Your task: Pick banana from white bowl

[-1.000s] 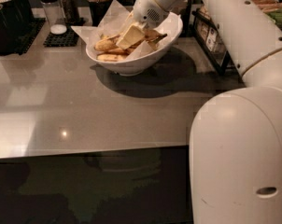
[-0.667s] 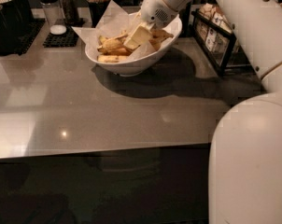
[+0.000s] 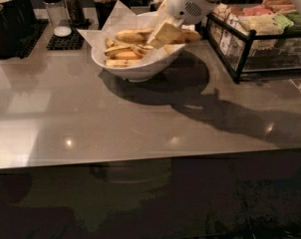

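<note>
Gone from the lower right of the frame is the robot's bulky white arm housing, which filled that corner a second ago; the arm now enters only at the top, and the gripper [image 3: 163,35] has slid rightward and slightly upward across the white bowl [image 3: 135,69], from the bowl's middle to its right-hand side. The gripper's pale-yellow pad is above the fruit pile, holding the banana whose end sticks out to the right of the pad, in front of the one left at the back of the bowl. The gripper is clamped shut, with the banana in its hold. The banana is raised off the others on the white paper lining [image 3: 96,34], and the bowl itself stands where it stood, upper centre on the grey desk [image 3: 90,126]. With the arm housing out of the way, a black wire rack [image 3: 242,59] of coloured packets shows at upper right, while a dark mat [image 3: 66,41] with a shaker sits at upper left. The pick appears to be past the grasping stage, lift under way.
</note>
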